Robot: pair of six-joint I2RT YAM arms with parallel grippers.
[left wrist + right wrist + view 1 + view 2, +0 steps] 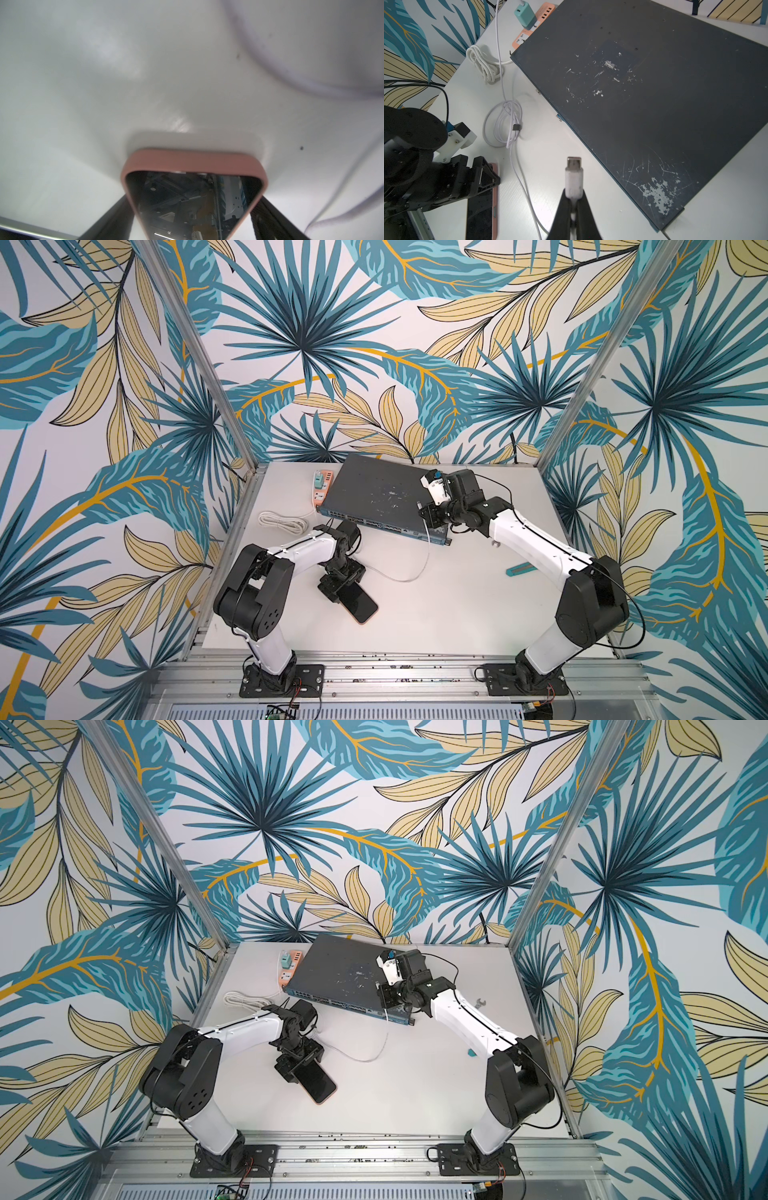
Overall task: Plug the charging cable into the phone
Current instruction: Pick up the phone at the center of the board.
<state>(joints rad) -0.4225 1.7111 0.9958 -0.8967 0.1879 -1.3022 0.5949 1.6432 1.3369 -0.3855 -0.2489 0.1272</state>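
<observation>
1. Right gripper (573,209): jaws pinching the charging cable (573,176) behind its plug, held mid-frame over the switch box (374,493).
2. Left gripper (337,587): jaws spread astride the phone (360,605), flat on the tabletop (457,614), lower centre.
3. Risk: an unclamped phone could slide when the plug pushes in; slack cable may snag.

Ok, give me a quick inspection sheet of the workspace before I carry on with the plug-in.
Surface: white table, a few small specks.
Job's things: phone flat, screen up, pink-rimmed; charging cable with its connector pinched in the right gripper, not plugged into the phone.
Clutter: dark grey network switch, scratched top; orange power strip with green charger; teal tool; small wrench.
Grippers: left gripper straddles the phone's end, fingers apart at its sides; right shut on the connector.
Cables: banded loop bundle; thicker coiled cord.
Surroundings: leaf-print walls, aluminium frame.
</observation>
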